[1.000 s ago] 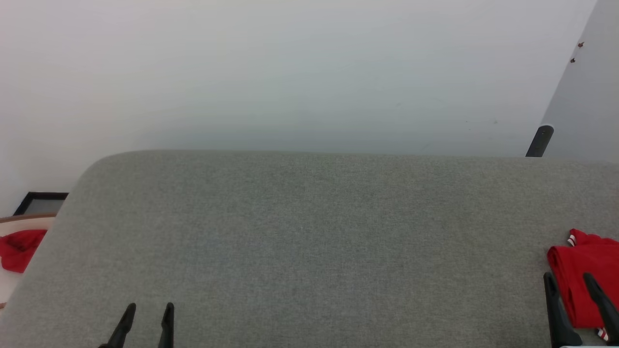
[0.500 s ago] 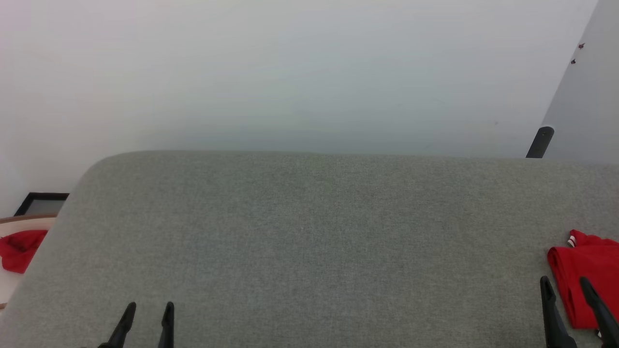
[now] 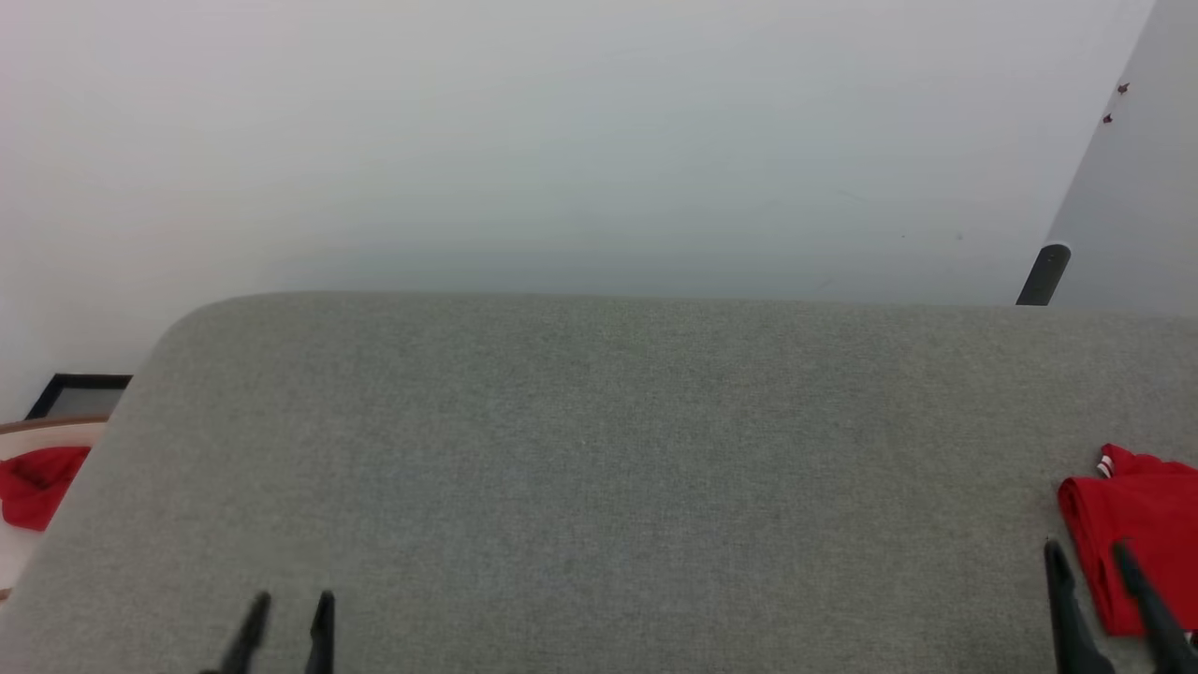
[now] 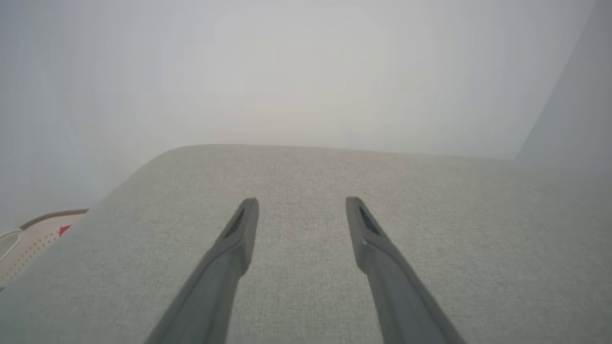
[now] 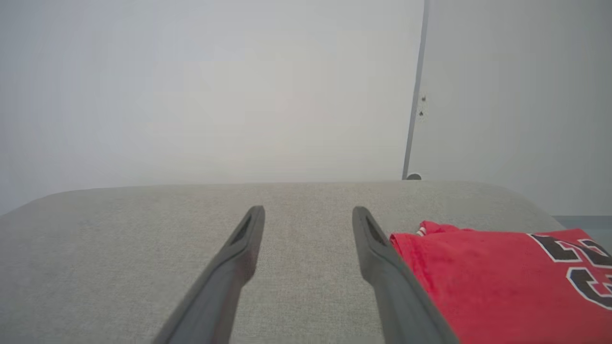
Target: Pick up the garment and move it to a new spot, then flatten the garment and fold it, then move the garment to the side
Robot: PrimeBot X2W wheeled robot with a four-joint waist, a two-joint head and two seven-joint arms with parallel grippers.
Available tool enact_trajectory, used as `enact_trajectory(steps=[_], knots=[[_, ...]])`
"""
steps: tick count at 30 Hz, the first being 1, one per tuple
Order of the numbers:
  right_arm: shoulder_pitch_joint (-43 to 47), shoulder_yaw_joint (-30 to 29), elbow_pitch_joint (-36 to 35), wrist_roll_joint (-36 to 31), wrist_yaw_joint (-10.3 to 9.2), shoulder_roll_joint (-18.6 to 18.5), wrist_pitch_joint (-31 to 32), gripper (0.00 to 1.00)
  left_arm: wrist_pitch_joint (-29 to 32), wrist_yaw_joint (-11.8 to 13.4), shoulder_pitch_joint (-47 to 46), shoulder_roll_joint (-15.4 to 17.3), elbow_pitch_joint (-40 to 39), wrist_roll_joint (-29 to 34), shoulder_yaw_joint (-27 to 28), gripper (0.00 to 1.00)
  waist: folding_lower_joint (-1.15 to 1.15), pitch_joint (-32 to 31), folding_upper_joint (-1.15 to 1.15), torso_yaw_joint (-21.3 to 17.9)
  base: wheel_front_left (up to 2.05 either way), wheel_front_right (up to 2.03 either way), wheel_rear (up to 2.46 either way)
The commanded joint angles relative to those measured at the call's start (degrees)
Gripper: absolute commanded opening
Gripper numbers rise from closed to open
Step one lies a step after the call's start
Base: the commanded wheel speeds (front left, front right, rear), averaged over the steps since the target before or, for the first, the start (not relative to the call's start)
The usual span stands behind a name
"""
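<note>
The garment (image 3: 1137, 529) is a red shirt lying folded at the right end of the grey padded surface (image 3: 599, 449). Striped trim shows at its far corner. In the right wrist view the garment (image 5: 478, 282) lies just right of my right finger, with a black, white-outlined number (image 5: 581, 270) on top. My right gripper (image 3: 1086, 552) (image 5: 309, 211) is open beside the garment's left edge, with only bare grey fabric between its fingers. My left gripper (image 3: 294, 601) (image 4: 302, 201) is open over bare surface near the front left, holding nothing.
A plain red cloth bundle (image 3: 37, 482) lies off the surface's left edge in a pale basket (image 4: 33, 239). A white wall rises behind the surface. A dark post (image 3: 1044, 273) stands at the back right by a wall corner.
The right gripper has drawn back slightly toward the picture's bottom edge. The right fingers now overlap less of the garment. The garment has not moved.
</note>
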Motion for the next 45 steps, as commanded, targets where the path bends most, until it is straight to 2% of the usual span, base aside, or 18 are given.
enact_trajectory(steps=[1,4,23,45], knots=[[0.0,0.0,0.6,0.2,0.00,0.2,0.1,0.00,0.1,-0.1,0.2,-0.3,0.5,-0.1,-0.1,0.00,0.00,0.0,0.00,0.0,0.00,0.00,0.00],[0.2,0.1,1.8,0.5,0.00,0.7,0.2,0.00,0.1,-0.1,0.7,-1.1,1.7,-0.3,-0.3,0.00,0.00,0.0,0.00,0.0,0.00,0.00,0.00],[-3.8,-0.4,4.2,19.2,-0.01,2.3,4.5,0.00,5.5,-0.5,-3.7,-3.3,3.1,-18.8,1.2,0.00,0.00,0.8,0.00,-0.6,0.00,0.00,0.00],[-7.3,-0.7,6.5,36.4,-0.02,3.7,8.3,0.00,10.3,-0.8,-7.7,-5.4,4.3,-35.8,2.5,0.00,0.00,1.6,0.00,-1.4,0.00,0.00,0.00]])
